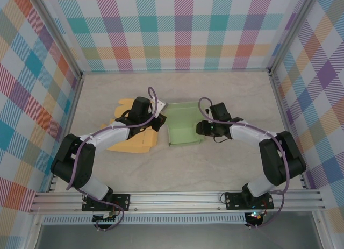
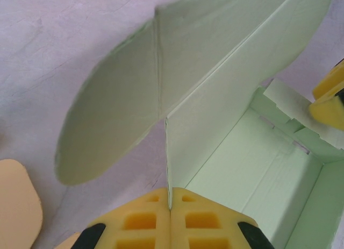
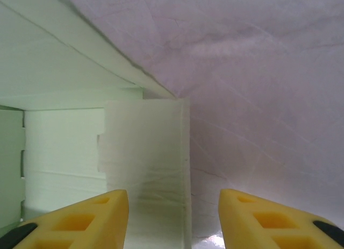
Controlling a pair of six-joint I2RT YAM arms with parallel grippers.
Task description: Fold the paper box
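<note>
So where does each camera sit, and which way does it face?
Top external: above, behind the bases, looking down at the table; left arm, right arm and green box show.
Left wrist: on the left arm, looking along the left gripper, shut on the box's wall.
Right wrist: on the right arm, looking past the open right gripper at a box flap.
Shared: all three see the green box.
</note>
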